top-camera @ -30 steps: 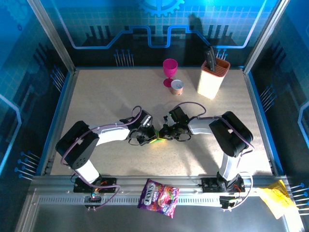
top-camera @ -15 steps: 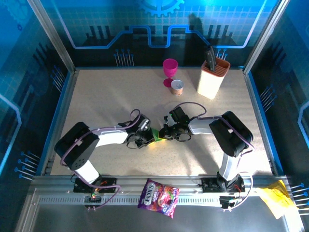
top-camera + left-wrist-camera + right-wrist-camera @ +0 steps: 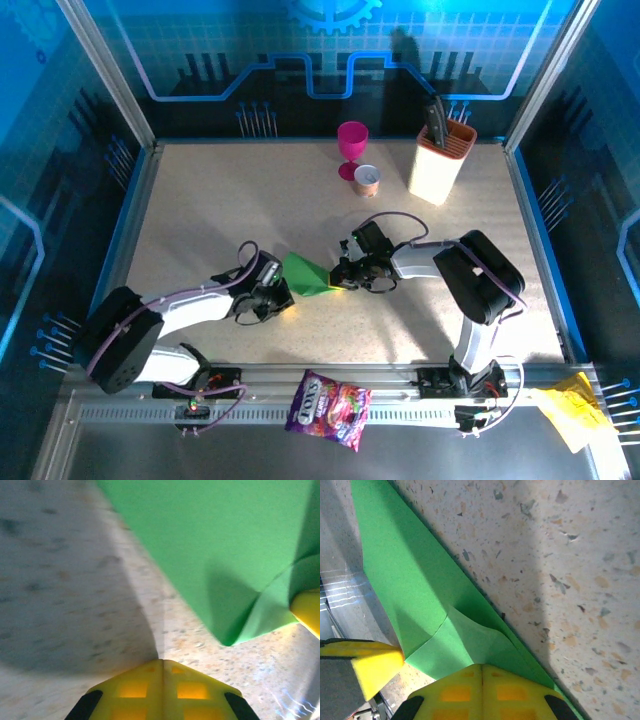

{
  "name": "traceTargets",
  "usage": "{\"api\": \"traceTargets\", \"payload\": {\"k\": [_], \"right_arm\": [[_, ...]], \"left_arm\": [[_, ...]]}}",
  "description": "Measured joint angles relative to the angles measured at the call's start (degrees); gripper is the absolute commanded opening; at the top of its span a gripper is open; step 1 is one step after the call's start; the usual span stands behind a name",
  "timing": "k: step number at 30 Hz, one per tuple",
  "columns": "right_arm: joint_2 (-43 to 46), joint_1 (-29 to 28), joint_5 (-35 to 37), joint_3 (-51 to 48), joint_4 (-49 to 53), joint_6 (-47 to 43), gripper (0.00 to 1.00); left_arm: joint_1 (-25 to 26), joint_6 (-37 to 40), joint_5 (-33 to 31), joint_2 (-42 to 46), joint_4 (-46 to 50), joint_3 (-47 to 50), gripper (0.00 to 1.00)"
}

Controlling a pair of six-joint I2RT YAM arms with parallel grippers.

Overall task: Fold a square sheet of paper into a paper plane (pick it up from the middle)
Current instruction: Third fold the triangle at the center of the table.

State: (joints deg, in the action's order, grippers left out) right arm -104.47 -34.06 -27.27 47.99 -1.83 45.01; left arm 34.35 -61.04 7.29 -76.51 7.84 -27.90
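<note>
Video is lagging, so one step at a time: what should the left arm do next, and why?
Probably ease the left tool forward onto the square sheet of paper and press it flat: the sheet looks tented, the left tool is clear of it, and the right tool sits at its far corner.

left arm (image 3: pixel 190 300) and right arm (image 3: pixel 418 262) had white links with black rounded joints | purple cables (image 3: pixel 395 218) looped along both | bases (image 3: pixel 195 385) were black, thin wires attached | fingers (image 3: pixel 482 692) were yellow with a recessed square grid and black corners
</note>
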Motion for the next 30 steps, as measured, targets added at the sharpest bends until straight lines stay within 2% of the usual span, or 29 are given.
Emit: {"api": "traceTargets", "payload": {"k": [8,17,30], "right_arm": [[0.1,0.0,0.0,0.0,0.2,-0.2,0.00],[0.1,0.0,0.0,0.1,0.3,-0.2,0.00],[0.1,0.0,0.2,0.8,1.7,-0.2,0.00]], "left_arm": [[0.0,2.8,0.2,1.7,3.0,-5.5,0.00],[2.6,4.7,3.3,-8.7,-1.8,-14.1,0.00],[3.0,6.2,4.1,-16.2,-4.2,-13.6,0.00]]}}
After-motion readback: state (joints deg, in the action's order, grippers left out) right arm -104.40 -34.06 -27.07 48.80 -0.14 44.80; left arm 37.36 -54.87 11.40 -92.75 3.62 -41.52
